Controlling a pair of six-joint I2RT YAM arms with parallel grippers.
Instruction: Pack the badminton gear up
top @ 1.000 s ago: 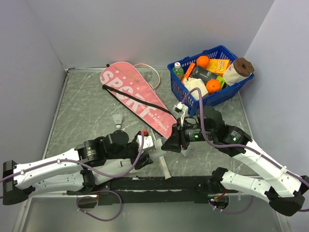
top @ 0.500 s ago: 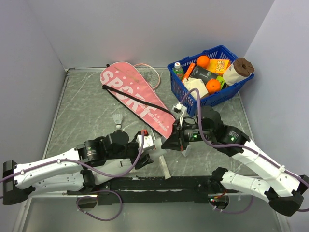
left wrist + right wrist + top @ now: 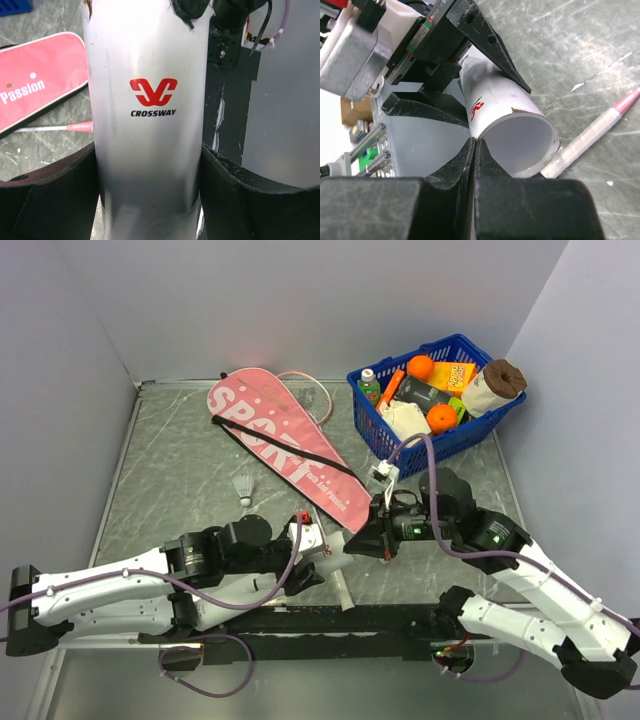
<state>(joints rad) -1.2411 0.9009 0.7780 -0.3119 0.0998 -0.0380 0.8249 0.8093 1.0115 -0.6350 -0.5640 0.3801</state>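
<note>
Table layout:
- Bag lies diagonally, from far left to near centre.
- Racket head shows just behind the bag's far edge.
- Basket stands far right, just right of the bag.
- Shuttlecock sits on the table left of the bag's near half, apart from it.
- Tube sits between the left gripper fingers, near of the bag's narrow end.
- Right gripper is just right of that, fingers together at the tube's mouth.
- Racket handle lies on the table beside that mouth.
</note>
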